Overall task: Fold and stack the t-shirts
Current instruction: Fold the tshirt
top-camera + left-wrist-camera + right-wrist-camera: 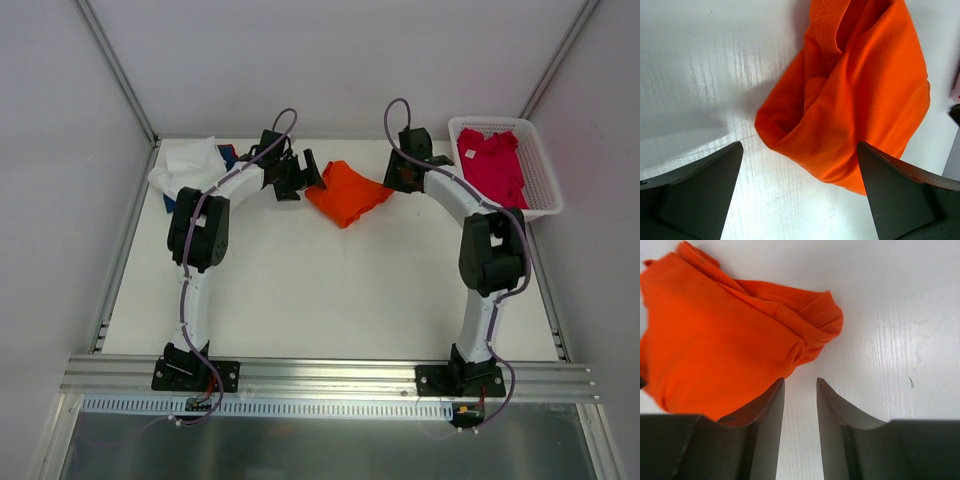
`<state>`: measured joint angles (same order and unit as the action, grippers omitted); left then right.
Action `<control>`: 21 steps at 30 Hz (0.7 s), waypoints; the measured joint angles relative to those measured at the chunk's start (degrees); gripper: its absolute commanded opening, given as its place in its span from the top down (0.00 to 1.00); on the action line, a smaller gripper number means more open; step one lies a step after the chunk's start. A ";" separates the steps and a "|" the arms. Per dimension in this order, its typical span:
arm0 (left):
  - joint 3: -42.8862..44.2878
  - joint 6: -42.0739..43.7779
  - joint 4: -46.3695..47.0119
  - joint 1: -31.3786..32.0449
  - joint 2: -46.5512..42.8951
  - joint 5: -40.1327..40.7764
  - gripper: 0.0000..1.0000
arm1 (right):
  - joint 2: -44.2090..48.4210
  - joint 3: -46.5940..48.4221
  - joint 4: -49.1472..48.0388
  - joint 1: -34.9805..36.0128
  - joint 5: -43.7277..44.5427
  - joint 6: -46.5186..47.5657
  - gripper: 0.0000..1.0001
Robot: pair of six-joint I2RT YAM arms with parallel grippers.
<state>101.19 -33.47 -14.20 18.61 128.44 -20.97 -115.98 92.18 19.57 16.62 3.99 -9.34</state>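
Note:
A bright orange t-shirt lies bunched in a loose bundle on the white table, at the back centre. My left gripper hovers at its left edge, jaws open wide; in the left wrist view the orange cloth reaches down into the gap between the fingers, beside the right one. My right gripper is at the shirt's right edge. Its jaws stand a narrow gap apart over bare table, with the orange shirt beside the left finger. A white t-shirt and a navy one lie at the back left.
A white mesh basket stands at the back right with a crimson-pink t-shirt in it. Grey walls close in the table at the back and sides. An aluminium rail runs along the near edge by the arm bases.

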 measured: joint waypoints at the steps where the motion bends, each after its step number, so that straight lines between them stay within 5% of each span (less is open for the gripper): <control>1: 0.00 0.07 -0.02 -0.22 0.00 -0.24 0.01 | 1.73 -0.55 0.09 0.00 0.02 0.24 0.65; 21: 10.47 -1.42 8.11 -8.20 11.17 -14.16 0.01 | 35.54 -19.58 -4.83 -0.31 -13.31 1.25 0.65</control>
<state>111.66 -34.89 -6.09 10.41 139.61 -35.14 -80.44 72.60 14.74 16.32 -9.32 -8.10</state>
